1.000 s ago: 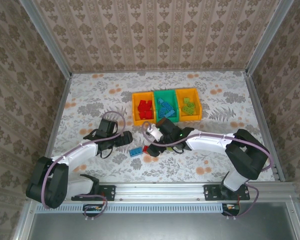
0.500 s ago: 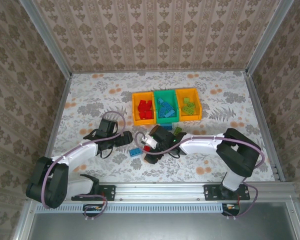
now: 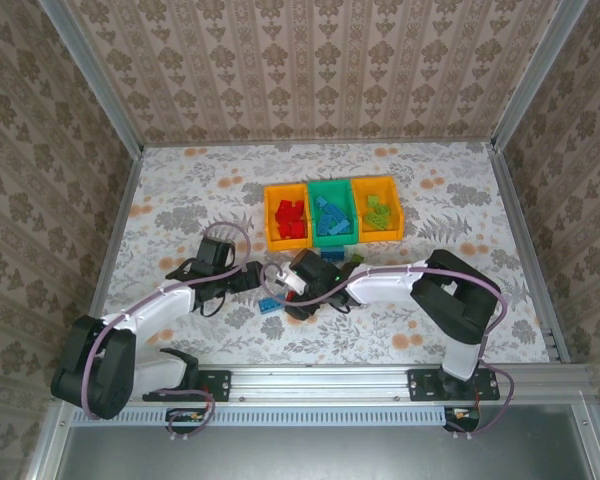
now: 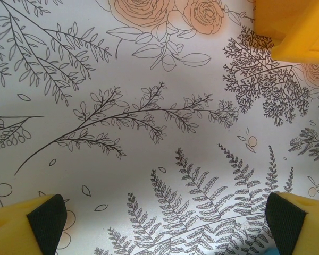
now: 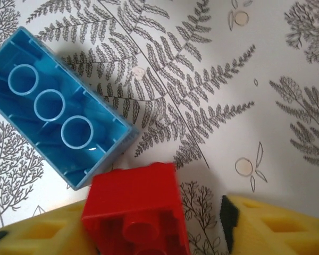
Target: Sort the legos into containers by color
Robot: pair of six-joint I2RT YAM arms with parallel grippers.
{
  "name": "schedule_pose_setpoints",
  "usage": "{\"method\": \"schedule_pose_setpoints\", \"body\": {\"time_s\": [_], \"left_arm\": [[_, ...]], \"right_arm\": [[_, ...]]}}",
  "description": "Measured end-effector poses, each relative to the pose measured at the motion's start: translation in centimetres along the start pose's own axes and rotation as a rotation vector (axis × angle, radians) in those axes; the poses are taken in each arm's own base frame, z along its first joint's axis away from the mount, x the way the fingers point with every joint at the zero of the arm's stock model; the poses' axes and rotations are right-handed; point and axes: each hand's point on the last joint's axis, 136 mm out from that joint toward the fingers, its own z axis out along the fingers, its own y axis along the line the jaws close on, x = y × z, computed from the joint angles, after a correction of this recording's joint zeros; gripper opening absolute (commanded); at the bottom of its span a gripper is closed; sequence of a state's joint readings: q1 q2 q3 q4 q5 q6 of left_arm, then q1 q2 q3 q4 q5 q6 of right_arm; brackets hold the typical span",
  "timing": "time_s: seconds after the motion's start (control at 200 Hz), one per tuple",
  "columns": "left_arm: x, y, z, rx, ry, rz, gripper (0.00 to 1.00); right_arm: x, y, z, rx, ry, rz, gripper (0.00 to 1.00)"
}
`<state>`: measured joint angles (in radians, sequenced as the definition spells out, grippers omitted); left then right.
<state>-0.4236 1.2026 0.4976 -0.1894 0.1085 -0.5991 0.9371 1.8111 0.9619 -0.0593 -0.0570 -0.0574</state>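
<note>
Right gripper (image 5: 143, 228) straddles a red brick (image 5: 133, 204), its jaws partly spread, one finger against the brick and the other just apart. A blue brick (image 5: 56, 106) lies just ahead, hollow side up. Beyond stand the containers: the left orange bin (image 3: 269, 215) holds red legos (image 3: 289, 220), the green middle bin (image 3: 330, 184) holds blue legos (image 3: 330, 218), and the right orange bin (image 3: 376, 181) holds lime legos (image 3: 378, 214). Beside it, the left gripper (image 4: 165, 218) hangs spread wide above the floral tablecloth (image 4: 149, 106).

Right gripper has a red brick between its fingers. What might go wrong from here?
The red brick sits off-centre in the right gripper, against one finger with a gap to the other, so it may twist or slip. The blue brick lies close beside it and could get dragged along.
</note>
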Motion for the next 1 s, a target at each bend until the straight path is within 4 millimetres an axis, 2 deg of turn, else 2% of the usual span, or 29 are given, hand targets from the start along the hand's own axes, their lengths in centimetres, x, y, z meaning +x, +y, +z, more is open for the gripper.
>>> {"method": "schedule_pose_setpoints", "body": {"time_s": [0.06,0.395,0.56,0.685,0.9,1.0], "left_arm": [[0.0,0.0,-0.1,0.000,-0.001,0.000,1.00],[-0.2,-0.1,-0.3,0.005,-0.010,0.001,1.00],[-0.2,-0.1,-0.3,0.005,-0.010,0.001,1.00],[-0.2,-0.2,-0.3,0.006,-0.011,0.001,1.00],[-0.2,-0.2,-0.5,0.011,-0.018,0.002,1.00],[0.0,-0.1,-0.5,0.009,-0.016,0.002,1.00]], "right_arm": [[-0.1,-0.1,0.1,0.008,-0.003,0.004,0.43],[0.4,-0.9,-0.8,0.037,-0.015,0.020,0.24],[-0.9,-3.1,-2.3,0.081,-0.063,0.104,0.23],[-3.2,-5.5,-3.5,0.116,-0.111,0.205,0.22],[-10.4,-10.4,-6.9,0.168,-0.254,0.400,0.23],[-13.1,-12.6,-7.2,0.188,-0.285,0.481,0.23]]}}
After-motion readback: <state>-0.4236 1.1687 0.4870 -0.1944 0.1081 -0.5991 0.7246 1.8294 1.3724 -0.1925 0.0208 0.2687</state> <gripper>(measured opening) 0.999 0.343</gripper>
